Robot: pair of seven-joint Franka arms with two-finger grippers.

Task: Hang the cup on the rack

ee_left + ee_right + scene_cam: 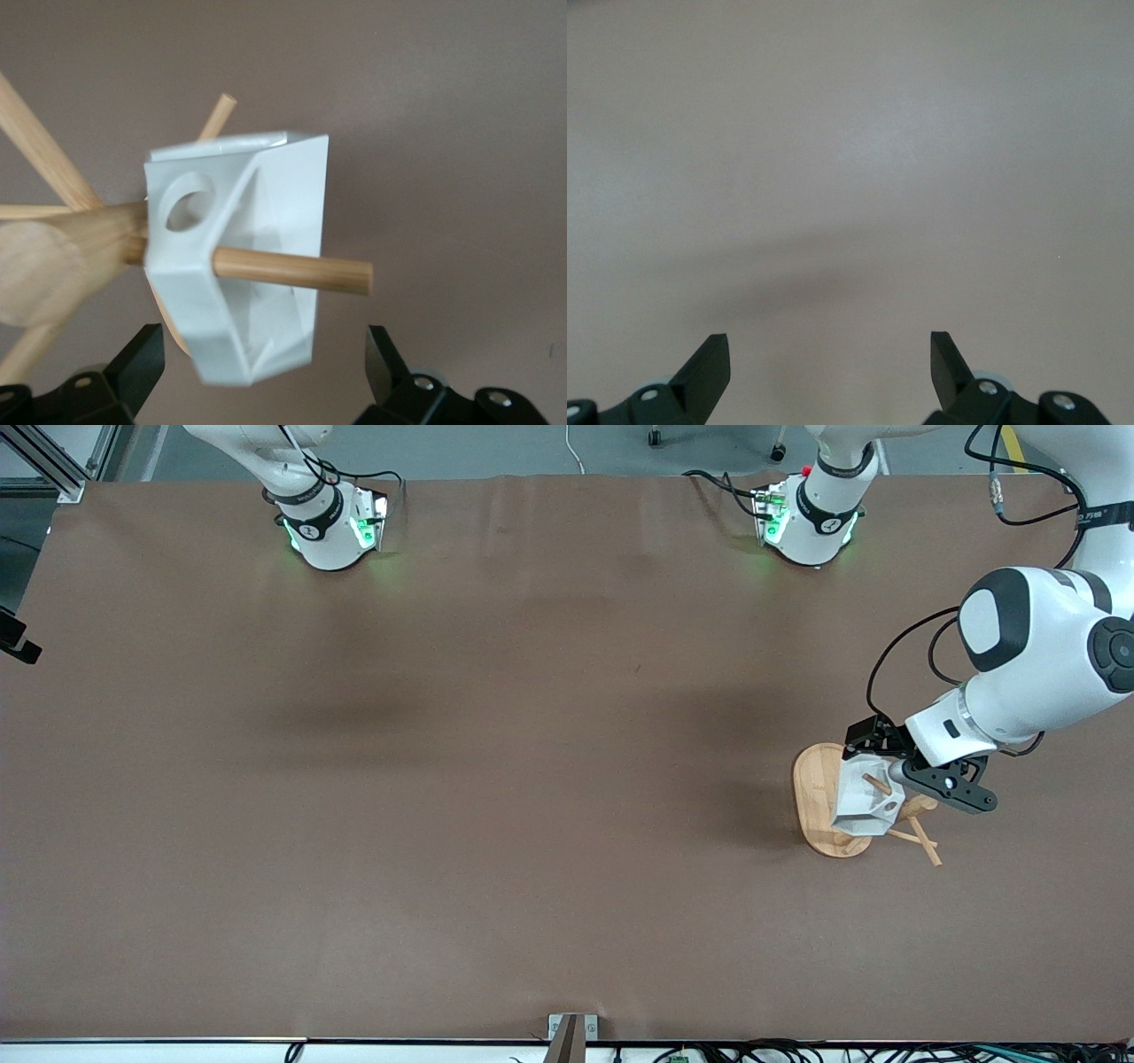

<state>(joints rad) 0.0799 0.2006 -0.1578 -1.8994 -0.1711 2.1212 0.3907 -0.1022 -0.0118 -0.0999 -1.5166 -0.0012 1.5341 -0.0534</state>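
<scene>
The white faceted cup [861,804] hangs on a peg [301,270] of the bamboo rack [813,790], which stands toward the left arm's end of the table. The peg runs through the cup beside its blocky handle [182,212], and the handle's round hole shows. My left gripper [266,347] is open at the cup, one finger on each side of it with a gap between. My right gripper [830,350] is open over bare brown table and holds nothing; only its black tip shows at the left edge of the front view.
The rack's other pegs [926,843] stick out toward the front camera. Both arm bases [323,531] stand along the table's farther edge. A metal bracket [571,1032] sits at the table's nearer edge.
</scene>
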